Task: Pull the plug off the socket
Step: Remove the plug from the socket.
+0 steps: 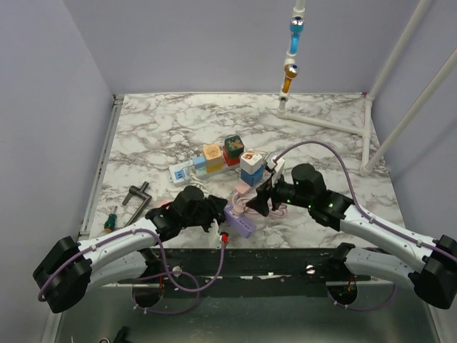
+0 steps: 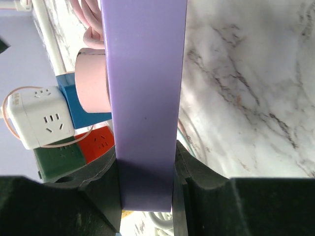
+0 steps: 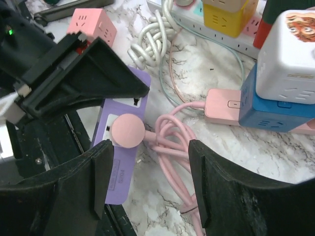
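Nearest me, my left pincer (image 2: 146,182) is pinching the purple socket strip (image 2: 142,73) by its end. I reckon that's to pin it down so only the plug gives when pulled. The round pink plug (image 3: 127,131) is seated in that strip, just ahead of my right pincer (image 3: 150,167), which is spread wide with nothing in it and not touching the plug. Right beside that pincer the pink cable (image 3: 172,140) lies bunched in one coil. Beyond it a pink strip (image 3: 224,104) carries a blue cube (image 3: 268,105) with a white cube (image 3: 290,54) on top. Farthest out is a white strip (image 1: 180,171) with maybe three more cubes, though the overhead view's too small to swear by. Count: one plug, two pincers, three strips.
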